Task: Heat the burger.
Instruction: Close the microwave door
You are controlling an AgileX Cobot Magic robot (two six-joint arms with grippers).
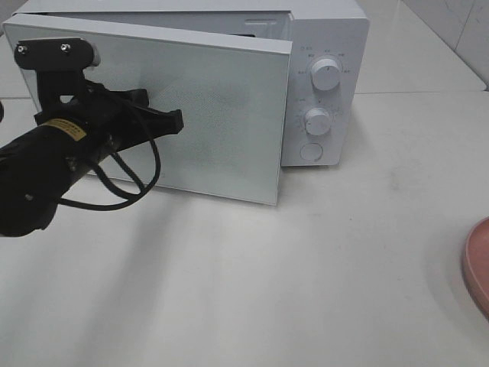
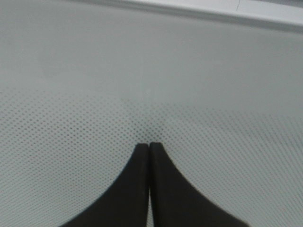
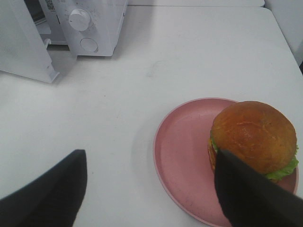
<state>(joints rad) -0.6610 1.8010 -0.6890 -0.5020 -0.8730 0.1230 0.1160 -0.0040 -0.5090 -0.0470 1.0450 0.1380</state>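
Jaws of the left gripper [image 2: 149, 146] are pressed together, holding nothing, their tips at the perforated front of the white microwave's door [image 1: 221, 115], which stands partly open. Jaws of the right gripper [image 3: 151, 184] are spread wide and empty above the white surface [image 3: 189, 52]. Between and beyond them the burger [image 3: 253, 137], with a glossy brown bun and green lettuce, sits on a round pink plate [image 3: 182, 146], well apart from the white microwave [image 1: 325, 46].

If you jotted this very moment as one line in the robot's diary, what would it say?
left claw: shut, tip at microwave door | door: partly open | right claw: open, above pink plate | burger: on plate, not held, not yet in microwave
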